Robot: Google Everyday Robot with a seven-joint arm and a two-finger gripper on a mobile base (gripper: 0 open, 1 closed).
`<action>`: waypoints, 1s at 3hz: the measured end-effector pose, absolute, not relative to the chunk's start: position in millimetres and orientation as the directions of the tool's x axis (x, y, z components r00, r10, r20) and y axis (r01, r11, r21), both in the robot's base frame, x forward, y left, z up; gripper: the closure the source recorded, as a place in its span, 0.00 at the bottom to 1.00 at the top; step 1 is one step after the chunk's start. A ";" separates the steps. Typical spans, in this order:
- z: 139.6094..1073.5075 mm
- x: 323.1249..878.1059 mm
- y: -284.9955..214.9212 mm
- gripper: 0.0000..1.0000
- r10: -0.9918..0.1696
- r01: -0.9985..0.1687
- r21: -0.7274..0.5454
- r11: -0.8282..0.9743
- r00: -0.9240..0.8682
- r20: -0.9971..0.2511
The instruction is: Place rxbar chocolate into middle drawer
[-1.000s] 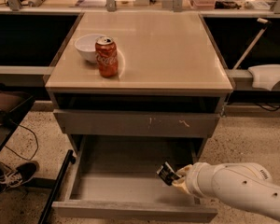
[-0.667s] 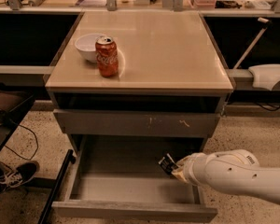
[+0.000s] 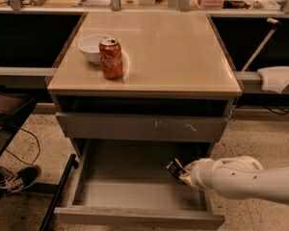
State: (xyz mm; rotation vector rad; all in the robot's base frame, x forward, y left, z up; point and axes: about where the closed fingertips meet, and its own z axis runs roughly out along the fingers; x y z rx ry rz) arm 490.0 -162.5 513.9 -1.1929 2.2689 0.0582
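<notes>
Camera view: the gripper [image 3: 181, 173] hangs over the right side of the open middle drawer [image 3: 135, 194], clamped on the rxbar chocolate [image 3: 174, 168]; its pale lettering is too small to read; on the counter [image 3: 183, 47], a red soda can [image 3: 110, 57] with white Coca-Cola script touches a white bowl [image 3: 90, 47].

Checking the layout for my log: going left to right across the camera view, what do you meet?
In order: shoe on the floor → white bowl → red soda can → gripper, over the right part of the open middle drawer → white arm, running off the right edge.
</notes>
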 end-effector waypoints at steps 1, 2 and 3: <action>473.0 518.0 -176.2 1.00 -0.730 -0.746 -0.219 0.629 -0.470 -0.496; 435.2 535.7 -178.0 1.00 -0.722 -0.732 -0.219 0.645 -0.490 -0.489; 411.7 535.4 -178.6 1.00 -0.721 -0.729 -0.224 0.647 -0.488 -0.493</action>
